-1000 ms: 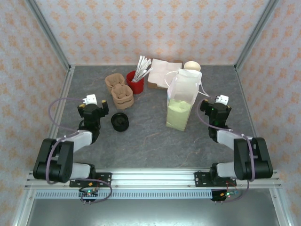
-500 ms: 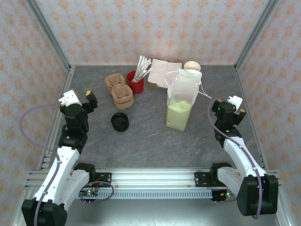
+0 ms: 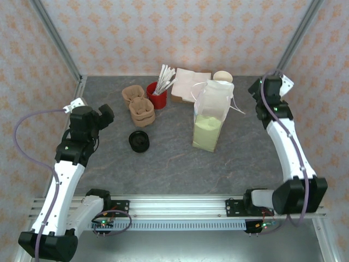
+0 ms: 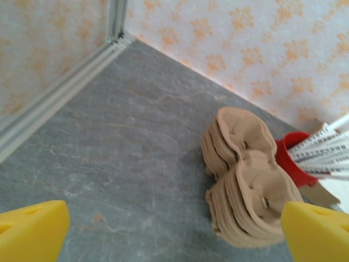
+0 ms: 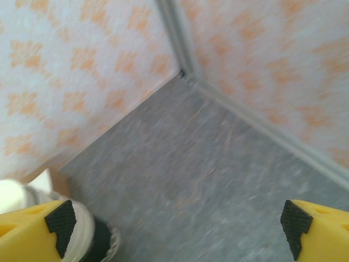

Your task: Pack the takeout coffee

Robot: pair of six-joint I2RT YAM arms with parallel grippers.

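The takeout coffee is out of view. My left gripper [image 3: 102, 116] [image 4: 174, 236] hovers open over bare table at the left, with nothing between its yellow fingertips [image 4: 32, 229]. Just right of it lies a stack of brown pulp cup carriers [image 4: 248, 185] [image 3: 139, 106]. My right gripper [image 3: 263, 88] [image 5: 174, 232] is open and empty near the back right corner, facing the walls. A stack of cream-rimmed dark cups [image 5: 22, 218] [image 3: 222, 76] sits by its left finger.
A tall clear bag [image 3: 210, 117] with a yellow-green bottom stands mid-table. A stack of black lids [image 3: 139, 141] lies in front of the carriers. A red cup of white sticks [image 3: 156, 94] and napkins [image 3: 188, 84] sit at the back. Walls enclose three sides.
Both arms have unfolded and risen. The left gripper swung out to the left beside the carriers. The right gripper travelled back to the far right corner.
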